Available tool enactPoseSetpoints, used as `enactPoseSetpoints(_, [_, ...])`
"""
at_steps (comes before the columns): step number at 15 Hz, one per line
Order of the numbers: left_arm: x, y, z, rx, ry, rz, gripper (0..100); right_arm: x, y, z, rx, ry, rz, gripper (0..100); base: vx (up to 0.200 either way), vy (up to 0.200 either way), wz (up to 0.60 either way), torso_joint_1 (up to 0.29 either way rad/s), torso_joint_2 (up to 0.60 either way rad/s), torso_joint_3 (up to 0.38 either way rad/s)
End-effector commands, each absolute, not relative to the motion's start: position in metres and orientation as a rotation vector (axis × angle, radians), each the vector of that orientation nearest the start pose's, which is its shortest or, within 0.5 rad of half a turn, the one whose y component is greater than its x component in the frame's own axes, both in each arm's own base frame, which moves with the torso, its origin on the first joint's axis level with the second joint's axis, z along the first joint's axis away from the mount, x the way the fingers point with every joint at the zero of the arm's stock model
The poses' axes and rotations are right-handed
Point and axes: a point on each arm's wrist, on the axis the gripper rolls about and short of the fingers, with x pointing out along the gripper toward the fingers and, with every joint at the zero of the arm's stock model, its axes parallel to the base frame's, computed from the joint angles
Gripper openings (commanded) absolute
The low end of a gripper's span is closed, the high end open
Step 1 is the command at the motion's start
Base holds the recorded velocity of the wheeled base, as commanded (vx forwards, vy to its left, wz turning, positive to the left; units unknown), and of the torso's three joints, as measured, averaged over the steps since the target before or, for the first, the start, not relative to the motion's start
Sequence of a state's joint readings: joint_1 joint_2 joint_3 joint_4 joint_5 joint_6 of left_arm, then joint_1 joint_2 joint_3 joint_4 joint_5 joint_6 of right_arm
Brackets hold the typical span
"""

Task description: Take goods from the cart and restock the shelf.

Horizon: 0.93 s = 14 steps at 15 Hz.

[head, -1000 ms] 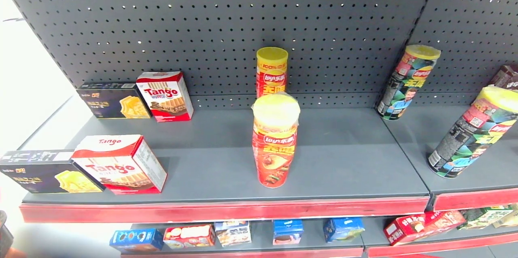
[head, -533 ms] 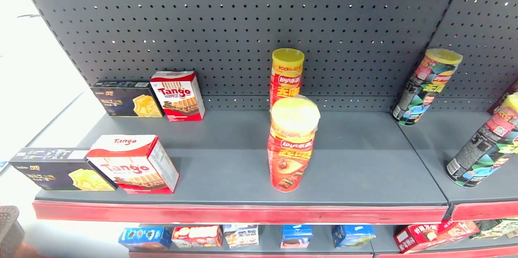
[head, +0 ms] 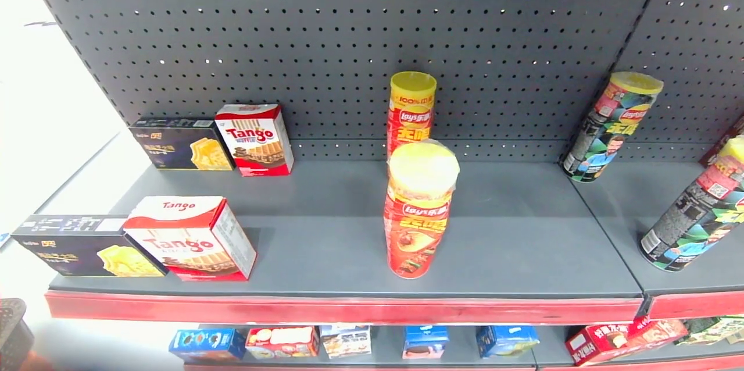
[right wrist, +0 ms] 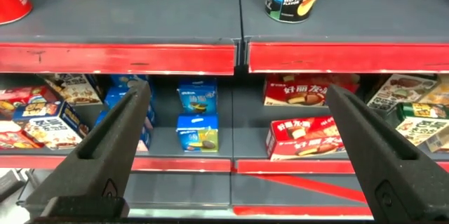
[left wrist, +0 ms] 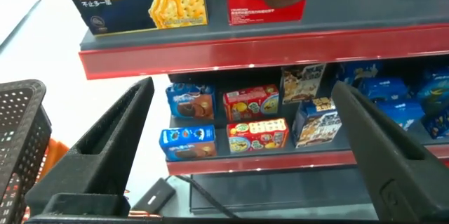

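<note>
The grey shelf (head: 511, 243) carries two red chip cans with yellow lids, one at the front (head: 418, 211) and one behind it (head: 411, 109). On its left stand two red wafer boxes (head: 192, 237) (head: 256, 138) and two dark cracker boxes (head: 81, 246) (head: 180, 144). My left gripper (left wrist: 242, 87) is open and holds nothing; it sits low in front of the shelf's red edge (left wrist: 280, 45). My right gripper (right wrist: 238, 89) is open and bare, facing the red edge (right wrist: 119, 59) and the lower shelf. A black mesh cart basket (left wrist: 21, 147) is beside the left gripper.
Dark chip cans (head: 610, 127) (head: 691, 214) stand on the neighbouring shelf section at the right. The lower shelf holds small blue and red snack boxes (head: 418, 342) (right wrist: 309, 136). Grey room lies on the shelf between the wafer boxes and the red cans.
The whole head picture has shifted to the right, so the camera moved. Nothing on the shelf has changed place.
</note>
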<state>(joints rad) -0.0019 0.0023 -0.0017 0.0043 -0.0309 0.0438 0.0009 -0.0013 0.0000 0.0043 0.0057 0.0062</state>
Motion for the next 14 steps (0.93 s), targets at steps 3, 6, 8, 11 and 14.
enactPoseSetpoints(3, [-0.0227, -0.0006, 0.0755, 0.024, 0.006, -0.031, 100, -0.0228, 0.0001, 0.075, 0.006, 0.005, 0.008, 100, 0.0, 0.0, 0.0, 0.0, 0.0, 0.0])
enactPoseSetpoints(6, [-0.0227, -0.0006, 0.0755, 0.024, 0.006, -0.031, 100, -0.0228, 0.0001, 0.075, 0.006, 0.005, 0.008, 100, 0.0, 0.0, 0.0, 0.0, 0.0, 0.0])
enactPoseSetpoints(8, [-0.0227, -0.0006, 0.0755, 0.024, 0.006, -0.031, 100, -0.0228, 0.0001, 0.075, 0.006, 0.005, 0.008, 100, 0.0, 0.0, 0.0, 0.0, 0.0, 0.0])
enactPoseSetpoints(11, [-0.0227, -0.0006, 0.0755, 0.024, 0.006, -0.031, 100, -0.0228, 0.0001, 0.075, 0.006, 0.005, 0.008, 100, 0.0, 0.0, 0.0, 0.0, 0.0, 0.0])
enactPoseSetpoints(14, [-0.0226, -0.0006, 0.0752, 0.026, 0.006, -0.029, 100, -0.0228, 0.0002, 0.075, 0.005, 0.005, 0.011, 100, 0.0, 0.0, 0.0, 0.0, 0.0, 0.0])
